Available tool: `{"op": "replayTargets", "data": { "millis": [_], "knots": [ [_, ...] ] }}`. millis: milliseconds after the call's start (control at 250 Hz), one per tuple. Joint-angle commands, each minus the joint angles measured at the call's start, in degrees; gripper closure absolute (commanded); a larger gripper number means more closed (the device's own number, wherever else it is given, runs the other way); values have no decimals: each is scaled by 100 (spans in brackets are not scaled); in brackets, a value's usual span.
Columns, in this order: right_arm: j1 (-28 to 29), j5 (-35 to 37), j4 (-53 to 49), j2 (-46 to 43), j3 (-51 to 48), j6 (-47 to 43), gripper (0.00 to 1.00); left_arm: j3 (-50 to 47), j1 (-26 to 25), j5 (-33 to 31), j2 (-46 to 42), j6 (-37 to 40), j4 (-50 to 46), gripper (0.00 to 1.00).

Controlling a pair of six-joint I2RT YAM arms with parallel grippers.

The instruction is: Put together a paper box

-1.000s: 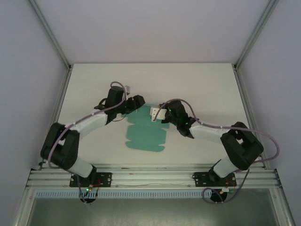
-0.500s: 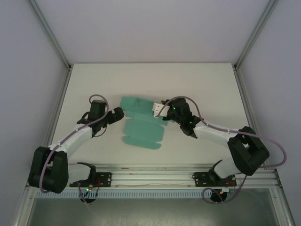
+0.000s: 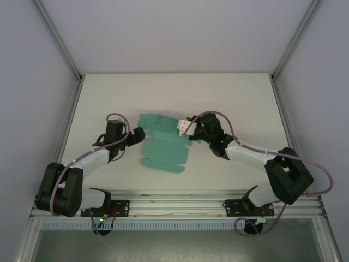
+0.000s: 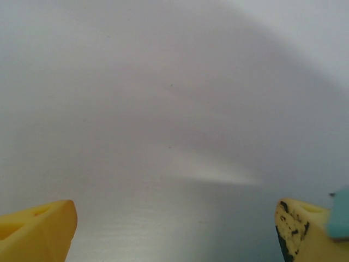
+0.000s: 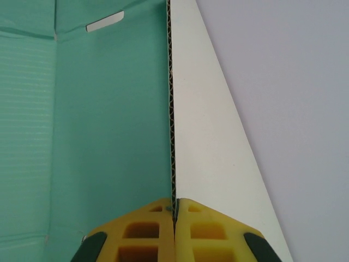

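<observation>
The paper box point(image 3: 163, 150) is a teal-green flat die-cut blank lying mid-table. One flap on its far right stands raised, and my right gripper point(image 3: 181, 129) is shut on it. In the right wrist view the yellow jaws point(image 5: 174, 210) pinch the flap's edge, with the blank's teal face point(image 5: 109, 136) on the left and the white table top and pale wall on the right. My left gripper point(image 3: 138, 134) hovers at the blank's left edge, open. Its yellow fingertips point(image 4: 38, 232) stand far apart over bare table, and a sliver of teal card point(image 4: 341, 213) shows beside the right one.
The white table point(image 3: 234, 98) is bounded by pale enclosure walls and metal posts at left, right and back. An aluminium rail point(image 3: 174, 204) carrying both arm bases runs along the near edge.
My left arm has pulled back from over the blank to its left side, uncovering the far-left flap, and its jaws have opened wider. The right gripper keeps its hold on the raised flap.
</observation>
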Motion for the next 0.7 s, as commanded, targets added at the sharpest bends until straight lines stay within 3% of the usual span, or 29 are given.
{"op": "replayTargets", "data": {
  "millis": [0,288,540,696],
  "knots": [
    [-33,-167,-46,-119,92,163,100,-138,-40,515,62,121,829,9],
    [-50,-370,-26,-248,75,366,100,-393,-284,1693,329,157,2030,11],
    [-190,-773,0,-516,-1,664,100,-505,-337,2023,400,68,2675,39],
    [-289,-1296,-38,-699,-67,849,100,-638,-344,2254,412,-35,3154,38]
  ]
}}
